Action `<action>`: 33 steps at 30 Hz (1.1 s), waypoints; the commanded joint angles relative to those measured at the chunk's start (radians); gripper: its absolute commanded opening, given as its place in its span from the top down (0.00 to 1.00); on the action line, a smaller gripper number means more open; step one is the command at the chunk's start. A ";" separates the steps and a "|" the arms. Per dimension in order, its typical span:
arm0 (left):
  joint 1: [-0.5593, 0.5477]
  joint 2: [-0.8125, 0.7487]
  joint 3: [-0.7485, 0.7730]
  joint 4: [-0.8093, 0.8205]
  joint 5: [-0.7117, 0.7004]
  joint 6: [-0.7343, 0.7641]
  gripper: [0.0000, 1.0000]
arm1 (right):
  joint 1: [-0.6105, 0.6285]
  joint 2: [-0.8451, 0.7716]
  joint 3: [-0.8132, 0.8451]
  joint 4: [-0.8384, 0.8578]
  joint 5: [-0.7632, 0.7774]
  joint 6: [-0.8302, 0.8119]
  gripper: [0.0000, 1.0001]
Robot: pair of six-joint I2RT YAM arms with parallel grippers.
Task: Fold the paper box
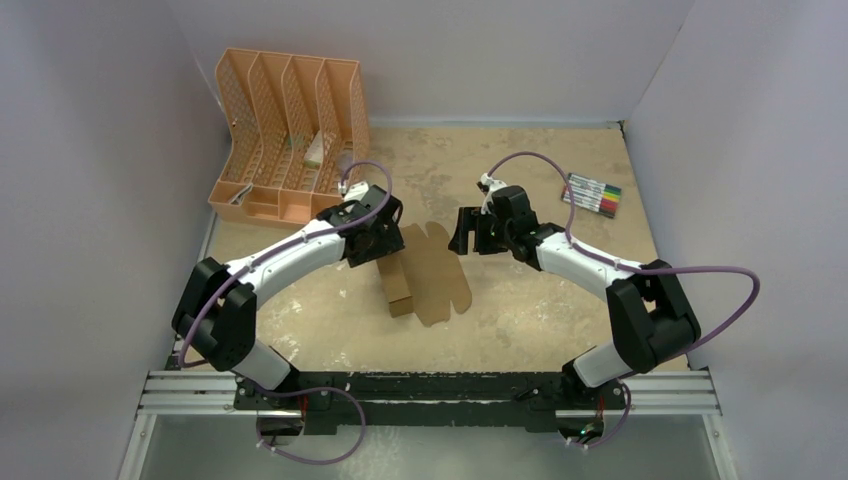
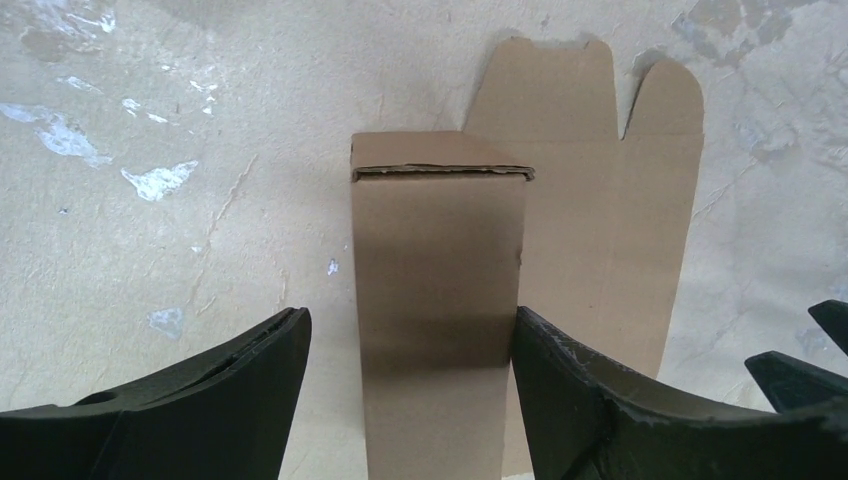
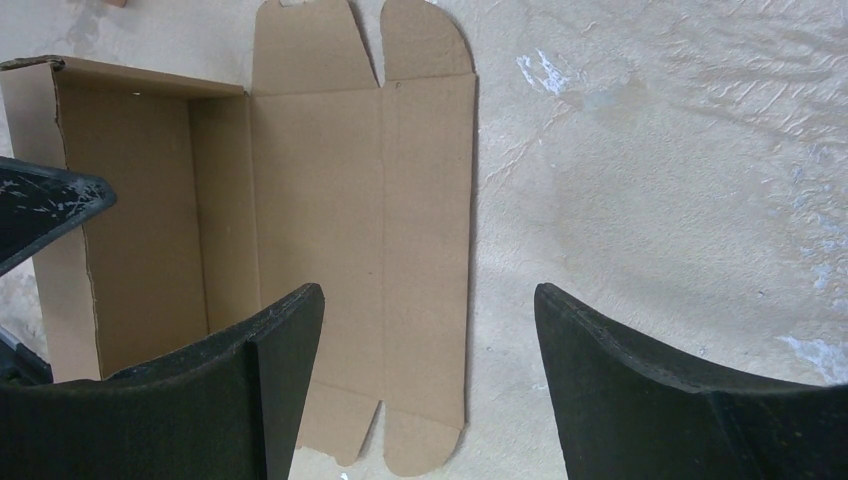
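Tan table (image 1: 540, 322) | paper box (image 1: 440, 280) (part folded) | left hand (image 2: 410, 314) spread | right hand (image 3: 428, 292) spread

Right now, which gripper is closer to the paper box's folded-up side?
Left. The left gripper straddles the folded-up side of the paper box, one finger either side; the right gripper hovers over the outer edge of its flat panel.

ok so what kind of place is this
Probably a robot lab test cell: plain white walls enclose a mottled beige tabletop, a metal mounting rail lines its near edge, and a peach-orange slotted plastic organizer sits as a prop.
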 commanded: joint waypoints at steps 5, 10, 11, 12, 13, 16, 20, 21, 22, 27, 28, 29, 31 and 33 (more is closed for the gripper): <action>-0.002 -0.053 -0.028 0.112 0.028 0.013 0.35 | -0.023 -0.015 0.027 0.017 -0.027 -0.021 0.20; 0.014 -0.135 -0.141 0.238 0.092 0.003 0.38 | -0.026 -0.012 0.042 0.015 -0.063 -0.028 0.20; 0.019 -0.151 -0.171 0.268 0.108 -0.007 0.39 | -0.026 -0.008 0.045 0.015 -0.073 -0.028 0.20; 0.029 -0.165 -0.199 0.295 0.124 -0.020 0.41 | -0.027 -0.005 0.049 0.014 -0.081 -0.029 0.20; 0.040 -0.177 -0.227 0.318 0.140 -0.032 0.43 | -0.027 0.001 0.052 0.013 -0.088 -0.029 0.20; 0.060 -0.186 -0.259 0.319 0.156 -0.041 0.60 | -0.026 0.013 0.064 0.008 -0.105 -0.032 0.21; 0.062 -0.173 -0.239 0.290 0.148 -0.015 0.63 | -0.027 0.020 0.071 0.013 -0.110 -0.033 0.21; 0.062 -0.173 -0.236 0.284 0.146 -0.013 0.62 | -0.027 0.021 0.074 0.012 -0.110 -0.033 0.21; 0.062 -0.176 -0.235 0.282 0.145 -0.010 0.62 | -0.027 0.022 0.077 0.010 -0.110 -0.032 0.21; 0.077 -0.211 -0.272 0.329 0.173 -0.005 0.60 | -0.026 0.029 0.086 0.003 -0.120 -0.034 0.21; 0.083 -0.220 -0.289 0.352 0.186 -0.007 0.60 | -0.026 0.031 0.089 -0.002 -0.123 -0.034 0.21; 0.086 -0.230 -0.308 0.372 0.197 -0.012 0.60 | -0.027 0.033 0.095 -0.008 -0.126 -0.034 0.21; 0.090 -0.241 -0.335 0.415 0.216 -0.016 0.60 | -0.026 0.042 0.105 -0.016 -0.132 -0.035 0.21; 0.092 -0.247 -0.356 0.453 0.239 -0.024 0.60 | -0.026 0.059 0.118 -0.016 -0.143 -0.035 0.21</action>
